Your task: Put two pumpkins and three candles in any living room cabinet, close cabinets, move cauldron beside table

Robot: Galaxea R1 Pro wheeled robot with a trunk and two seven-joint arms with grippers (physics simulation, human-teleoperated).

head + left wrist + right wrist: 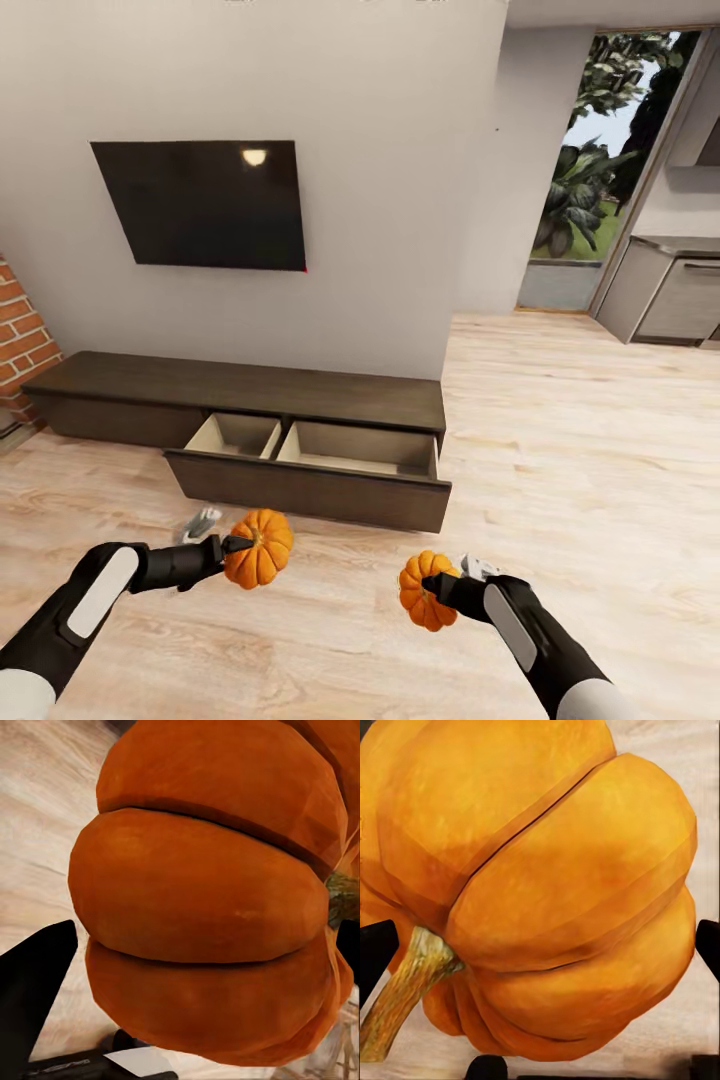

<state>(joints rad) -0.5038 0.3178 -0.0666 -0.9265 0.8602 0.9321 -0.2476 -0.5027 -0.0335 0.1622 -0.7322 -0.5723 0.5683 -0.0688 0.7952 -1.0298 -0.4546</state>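
I hold a bright orange ribbed pumpkin in each hand above the wooden floor. My left gripper (pixel 238 546) is shut on one pumpkin (pixel 260 549) (pixel 210 892), and my right gripper (pixel 430 585) is shut on the other pumpkin (pixel 425 590) (pixel 540 892), whose tan stem points sideways in the right wrist view. Ahead stands the long, low, dark brown cabinet (pixel 120 385) against the wall, with its wide drawer (pixel 310 488) pulled out and its pale insides showing. Both pumpkins hang just in front of that drawer. The candles and the cauldron are out of view.
A black TV (pixel 200 203) hangs on the wall above the cabinet. A small pale part of my left gripper shows before the drawer. Brick wall (pixel 20 335) stands at the left. A doorway (pixel 600 170) and grey kitchen units (pixel 670 290) lie at the right, with open floor (pixel 580 450) between.
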